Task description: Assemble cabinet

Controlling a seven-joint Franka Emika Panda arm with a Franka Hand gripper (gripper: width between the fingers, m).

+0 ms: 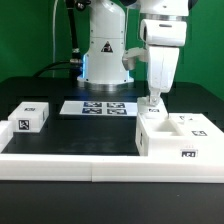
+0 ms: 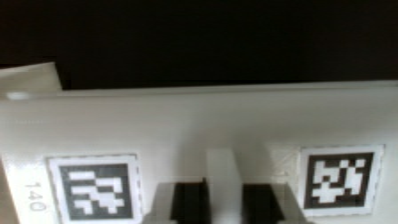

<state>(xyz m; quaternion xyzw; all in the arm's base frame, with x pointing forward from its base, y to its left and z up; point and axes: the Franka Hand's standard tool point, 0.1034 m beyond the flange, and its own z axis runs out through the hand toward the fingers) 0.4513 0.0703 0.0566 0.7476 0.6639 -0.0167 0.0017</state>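
The cabinet body [image 1: 176, 136], a large white box with tags, stands at the exterior view's right, against the white front wall. My gripper [image 1: 152, 103] holds a separate white door panel at its far left end. In the wrist view the door panel fills the lower part of the picture, with one tag [image 2: 98, 187] on each side of my gripper [image 2: 224, 205]. The two dark fingers [image 2: 183, 204] stand close together with a thin white handle of the door panel between them. A smaller white tagged panel [image 1: 30, 116] lies apart at the exterior view's left.
The marker board [image 1: 100, 107] lies flat at the table's middle, in front of the white robot base [image 1: 103, 55]. A low white wall [image 1: 60, 166] runs along the front edge. A white corner [image 2: 25, 80] shows beyond the door panel in the wrist view.
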